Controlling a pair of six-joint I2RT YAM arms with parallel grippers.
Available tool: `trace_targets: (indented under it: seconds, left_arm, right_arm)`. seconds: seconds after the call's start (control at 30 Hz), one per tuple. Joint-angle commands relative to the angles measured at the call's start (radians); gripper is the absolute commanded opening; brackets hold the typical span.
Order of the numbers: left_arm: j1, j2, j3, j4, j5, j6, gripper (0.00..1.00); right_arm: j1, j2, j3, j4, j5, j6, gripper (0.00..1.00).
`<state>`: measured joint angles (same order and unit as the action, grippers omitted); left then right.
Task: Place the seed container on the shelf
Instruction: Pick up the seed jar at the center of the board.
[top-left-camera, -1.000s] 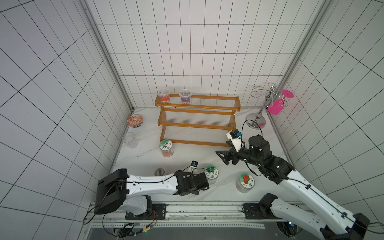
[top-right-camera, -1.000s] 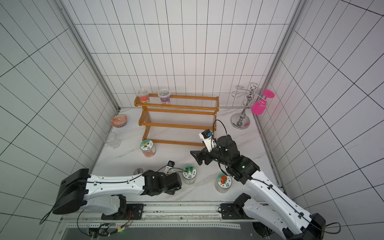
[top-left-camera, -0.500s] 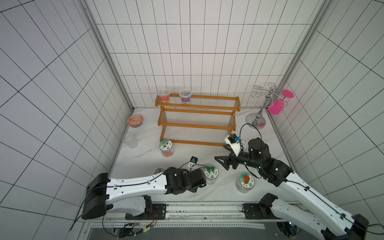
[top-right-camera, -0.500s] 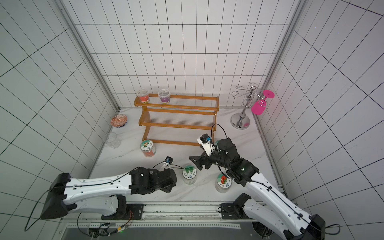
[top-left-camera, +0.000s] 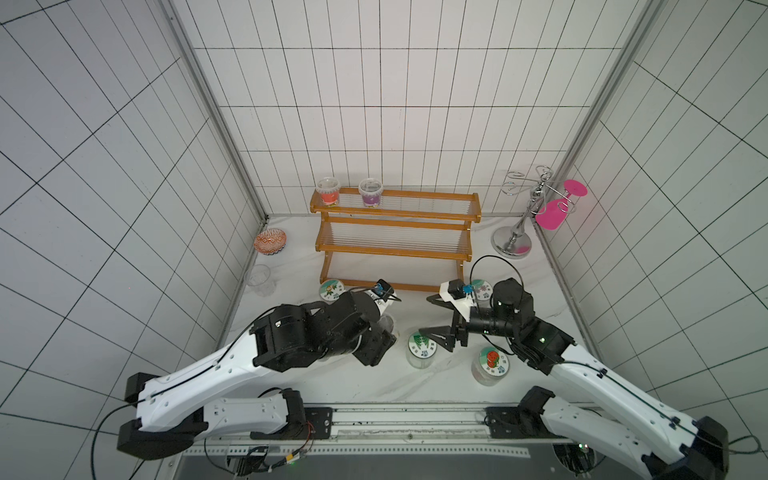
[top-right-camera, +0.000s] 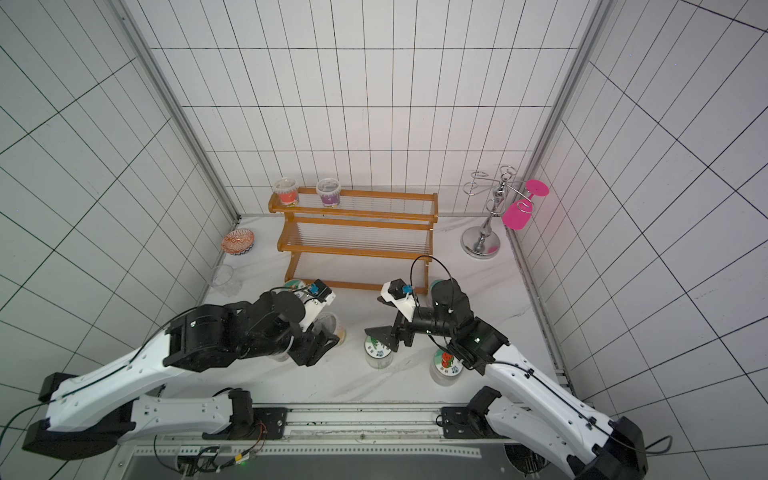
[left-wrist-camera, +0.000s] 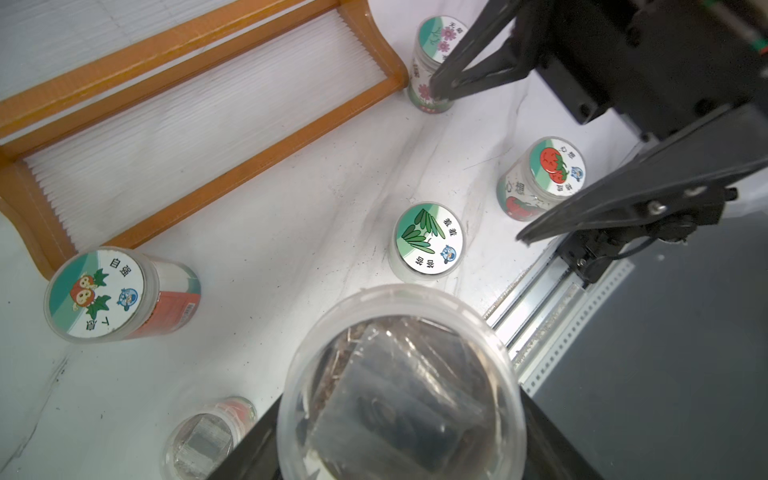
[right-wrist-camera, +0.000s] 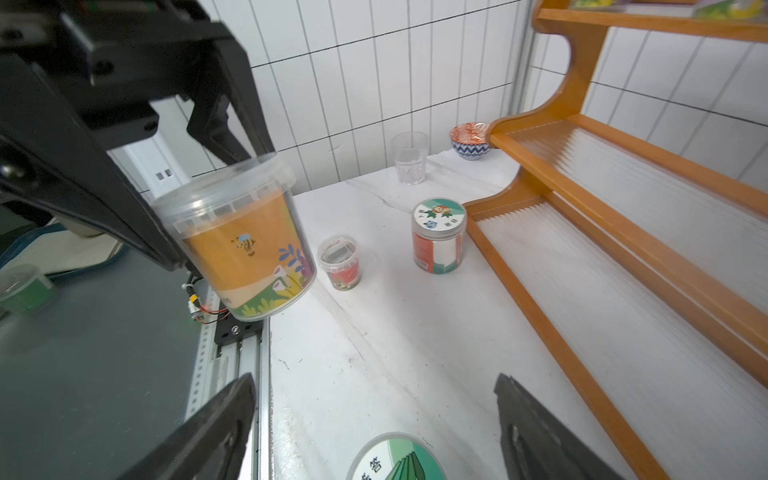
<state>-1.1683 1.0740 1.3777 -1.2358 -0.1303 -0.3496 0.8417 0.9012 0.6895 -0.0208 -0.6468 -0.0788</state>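
Notably, the left tool (right-wrist-camera: 212, 203) is clamped on the seed container (right-wrist-camera: 249, 249), a clear lidded tub with an orange label. It hangs tilted above the front part of the tabletop (right-wrist-camera: 374, 332), well apart from the shelf (top-left-camera: 392, 249). The right tool (right-wrist-camera: 374, 415) has its jaws apart and empty, poised well above a green-lidded jar (top-left-camera: 422, 347).

Likely hazards:
- (a) The grip sits high, near the lid, and the tub leans, so an abrupt move could make it swing or slip.
- (b) The way to the shelf passes near a cartoon-lidded jar (top-left-camera: 331, 289) at the shelf's foot and a small clear tub (right-wrist-camera: 338, 259). A low carry could topple either.
- (c) The two arms are close, so a sideways sweep risks striking the right tool.
- (d) The tiers are thin clear rods between raised wooden rails, so a tilted base could catch a rail or settle unevenly.
- (e) A red-filled tub (top-left-camera: 328, 195) and a purple-filled tub (top-left-camera: 370, 193) occupy one end of the top tier, which limits the room there.
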Motion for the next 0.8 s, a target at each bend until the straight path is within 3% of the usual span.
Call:
trace_targets:
  seconds: [0.0,0.53,0.77]
  left_arm:
    - [0.007,0.038,0.063,-0.082,0.079,0.142,0.52]
    - [0.052,0.102,0.091,-0.063,0.198,0.247,0.50]
    - [0.075,0.103,0.077,-0.036,0.202,0.258,0.49]
  right_arm:
    - [0.059,0.043,0.042,0.057,-0.040,-0.047,0.93]
    - [0.222,0.136,0.052,0.221,-0.078,-0.036,0.92]
    - [0.237,0.155,0.053,0.268,-0.085,0.002,0.81]
